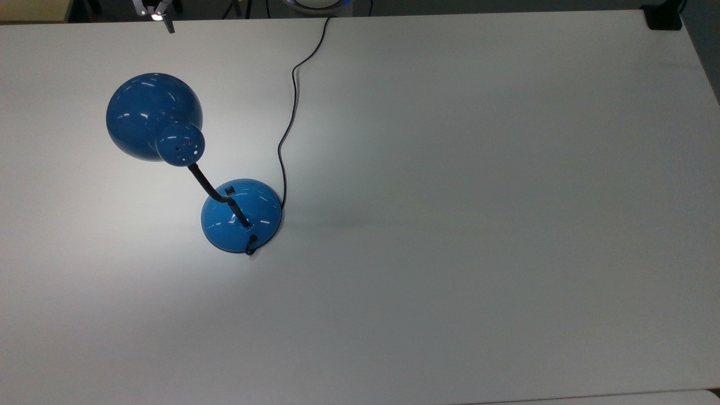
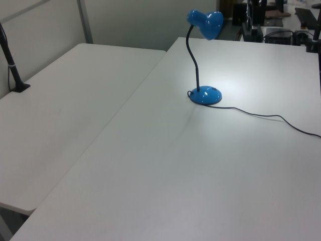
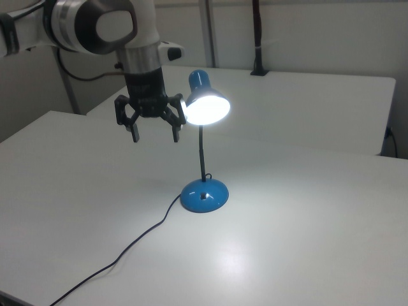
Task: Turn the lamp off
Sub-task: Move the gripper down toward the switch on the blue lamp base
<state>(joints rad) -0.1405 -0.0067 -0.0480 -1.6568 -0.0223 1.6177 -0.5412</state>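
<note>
Jaws spread wide and empty hang in the air beside the shade in the right view, well above the bench [image 3: 306,242]. The lamp [image 3: 203,153] stands lit near the middle, its round base [image 3: 204,194] carrying a small black switch [image 1: 229,192] on the side under the shade. To do this step well, the arm would likely need to come down over the base, clear of the neck [image 3: 201,153] and cord [image 1: 287,129], then press the switch straight down with one fingertip.

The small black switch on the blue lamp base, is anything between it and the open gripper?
Nothing on the table blocks it. In the right view the gripper hangs open above and left of the round blue base, beside the lit dome shade; the switch sits exposed.
</note>
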